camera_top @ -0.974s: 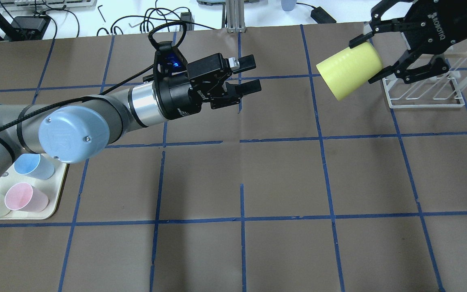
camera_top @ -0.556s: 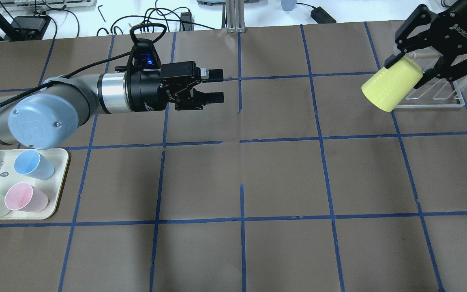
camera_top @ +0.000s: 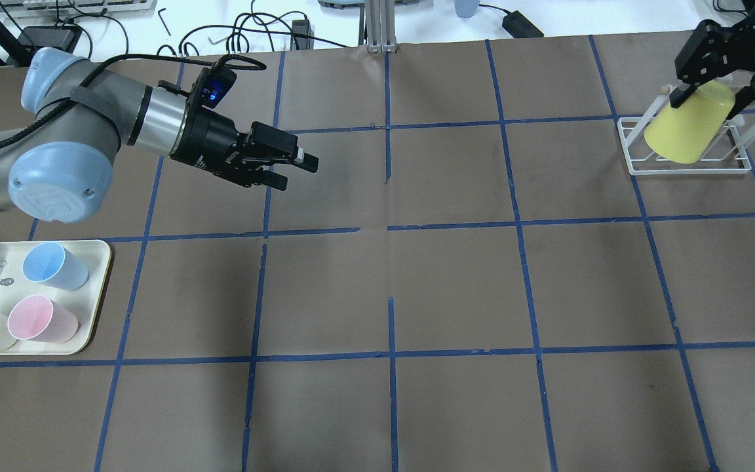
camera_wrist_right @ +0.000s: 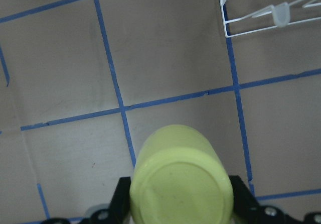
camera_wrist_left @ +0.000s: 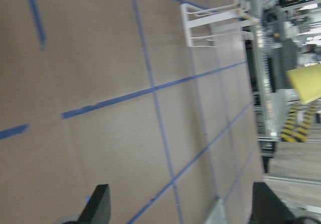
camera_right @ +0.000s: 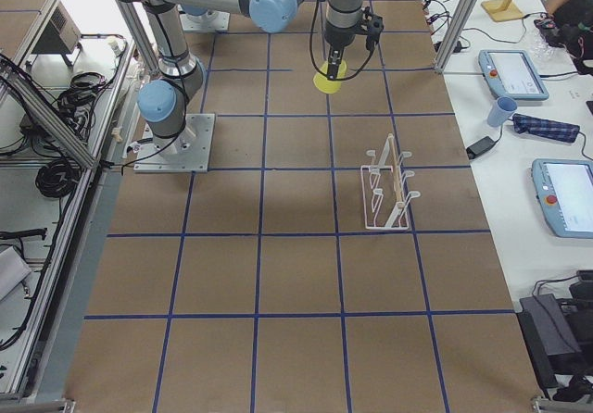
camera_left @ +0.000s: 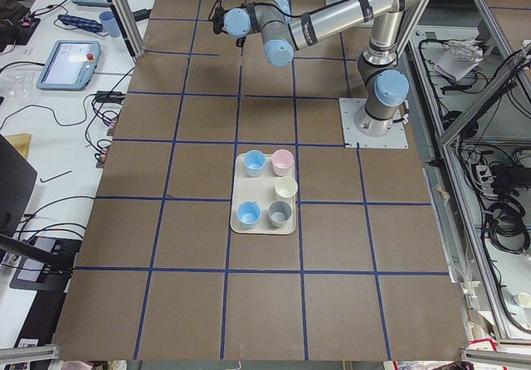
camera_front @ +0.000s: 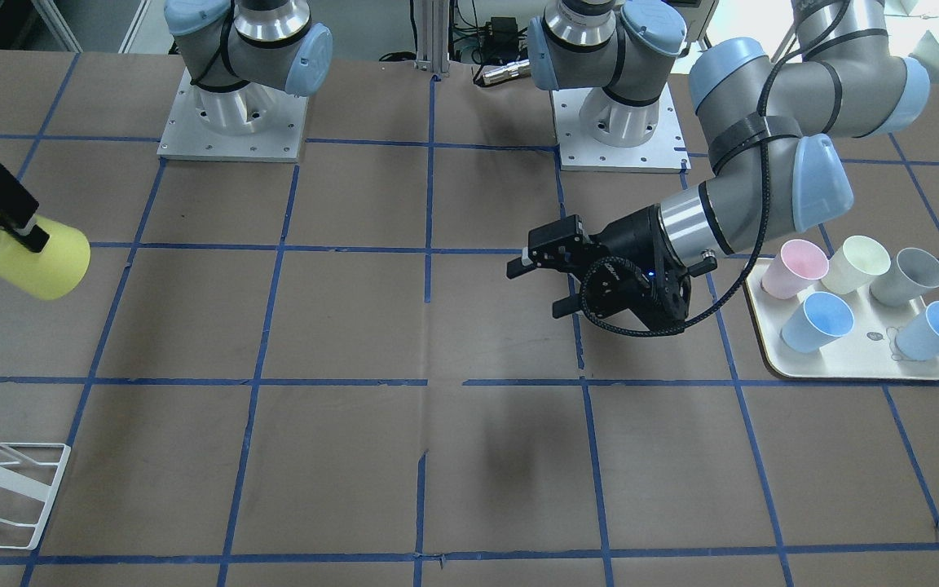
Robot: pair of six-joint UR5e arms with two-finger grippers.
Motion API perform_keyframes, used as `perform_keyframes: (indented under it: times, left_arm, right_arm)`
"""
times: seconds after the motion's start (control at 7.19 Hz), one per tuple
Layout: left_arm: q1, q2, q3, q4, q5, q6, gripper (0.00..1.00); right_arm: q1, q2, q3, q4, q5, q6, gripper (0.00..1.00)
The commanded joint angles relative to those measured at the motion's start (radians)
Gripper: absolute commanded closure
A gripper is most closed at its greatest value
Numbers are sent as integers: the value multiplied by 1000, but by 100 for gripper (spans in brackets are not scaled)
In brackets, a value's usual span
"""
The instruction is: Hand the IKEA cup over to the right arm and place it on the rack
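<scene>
The yellow IKEA cup (camera_top: 689, 131) hangs in the air in my right gripper (camera_top: 708, 98), which is shut on it near its base, mouth tilted down. In the overhead view it overlaps the white wire rack (camera_top: 685, 169). The front view shows the cup (camera_front: 29, 257) well apart from the rack (camera_front: 5, 481). The right wrist view shows the cup's base (camera_wrist_right: 180, 184) and the rack (camera_wrist_right: 261, 18) at top right. My left gripper (camera_top: 292, 172) is open and empty over the table's left-centre, its jaws wide apart in the left wrist view (camera_wrist_left: 183, 209).
A cream tray (camera_top: 99, 288) at the near left holds a pink cup (camera_top: 43, 319), light blue cups (camera_top: 55, 265), a pale cream cup (camera_front: 859, 262) and a grey cup (camera_front: 908, 277). Brown paper with blue tape lines covers the table. Cables lie beyond the far edge.
My right gripper has carried the yellow cup to the right, over toward the rack, and tipped it more mouth-down. My left arm has drawn back to the left, gripper still open.
</scene>
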Motion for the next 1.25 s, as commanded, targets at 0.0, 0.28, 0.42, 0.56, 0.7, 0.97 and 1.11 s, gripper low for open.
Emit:
perform_keyframes:
  times: [0.0,0.28,0.42,0.56,0.7,0.97,1.11]
  left_arm:
    - [-24,29,99,-20,430,-36,0]
    - [-34,11,303,-225,687,-36,0]
    - [-82,15,380,-301,780,-38,0]
    - [-155,21,405,-291,920,-44,0]
    - [-186,44,410,-289,930,-53,0]
    - [-142,50,392,-291,824,-114,0]
    - [-118,55,408,-288,735,-142,0]
  right_arm:
    - [-5,64,4,-185,-44,-11,91]
    - [-10,150,4,-296,-71,-13,95]
    - [-30,175,4,-327,-71,-48,95]
    - [-73,193,10,-338,-55,-103,95]
    - [-85,210,12,-350,-55,-118,95]
    - [-85,241,12,-400,-54,-132,95]
    - [-87,253,13,-401,-54,-132,95]
